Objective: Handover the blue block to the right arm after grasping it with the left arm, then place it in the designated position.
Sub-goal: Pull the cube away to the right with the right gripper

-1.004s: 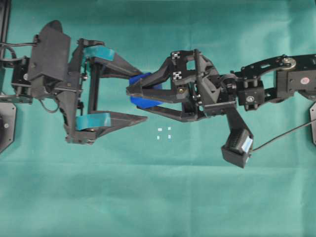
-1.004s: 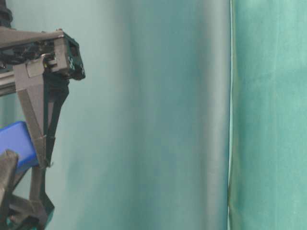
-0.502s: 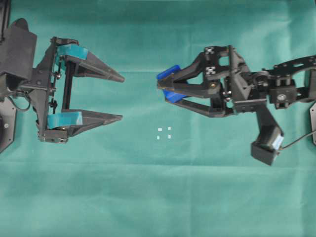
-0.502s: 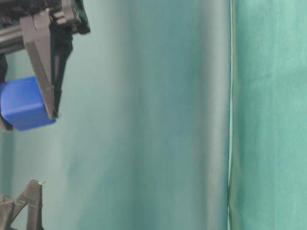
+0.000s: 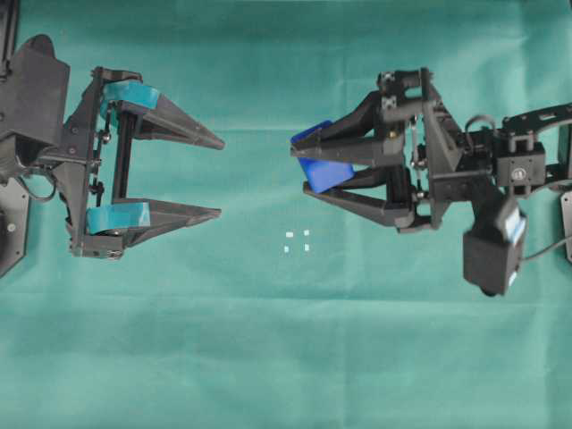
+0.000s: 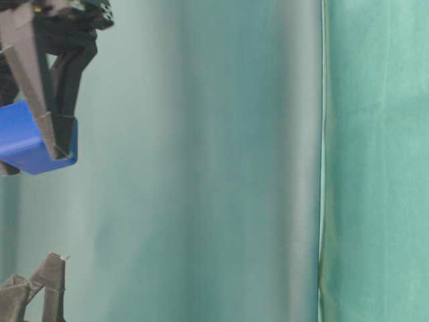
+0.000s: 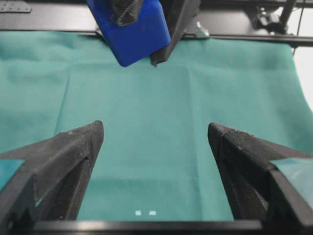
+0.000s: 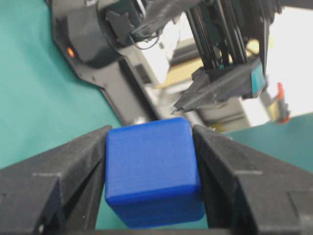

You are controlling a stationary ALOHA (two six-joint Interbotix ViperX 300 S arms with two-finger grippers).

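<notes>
Handover done: right tool [image 5: 298, 166] pinches the blue block [image 5: 323, 170], left tool [image 5: 218, 177] spread empty; next, lower it squarely onto the white marks [image 5: 297, 240].

Lighting was pretty even and soft overhead, so the green cloth on the bench [image 5: 268, 357] looked flat, with only faint shadows under the arms and no harsh glare. The overhead shot was reasonably sharp, just a bit grainy. The table-level view was the mushy one: the cloth backdrop was a smooth out-of-focus wash with a pale vertical sheen down the middle, and the small bright blue cube [image 6: 30, 141] at its left edge was soft. In the right wrist view the cube [image 8: 151, 171] was close and decently sharp, but everything behind it was blurred, and a bright window-like patch at the upper right was blown out to white. The left wrist view was clear, with the near black fingers slightly soft.
</notes>
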